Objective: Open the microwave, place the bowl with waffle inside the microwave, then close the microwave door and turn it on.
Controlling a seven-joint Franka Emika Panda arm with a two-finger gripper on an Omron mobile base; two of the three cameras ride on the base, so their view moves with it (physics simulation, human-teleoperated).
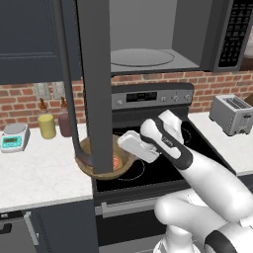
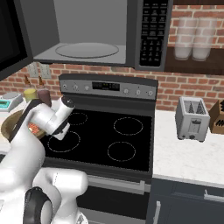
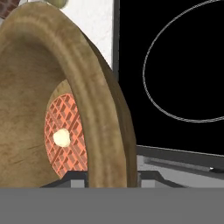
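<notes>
From the left base view, the microwave door (image 1: pixel 94 74) is hanging wide open in front of the microwave (image 1: pixel 163 34), and the gripper (image 1: pixel 129 149) is reaching down at the right rim of the bowl (image 1: pixel 88 157), which is held up in the air over the edge between the counter and the stove. From the right base view, the arm is covering most of the bowl (image 2: pixel 8 124) at the stove's (image 2: pixel 105 135) left edge, a sliver of the waffle (image 2: pixel 33 127) is peeking out, and a toaster (image 2: pixel 191 118) is standing well apart on the right counter. In the hand view, the two fingertips (image 3: pixel 74 178) are sitting half-closed on either side of the bowl's (image 3: pixel 94 109) rim, apparently pinching it, while the waffle (image 3: pixel 65 133) is lying inside on the bowl's bottom.
</notes>
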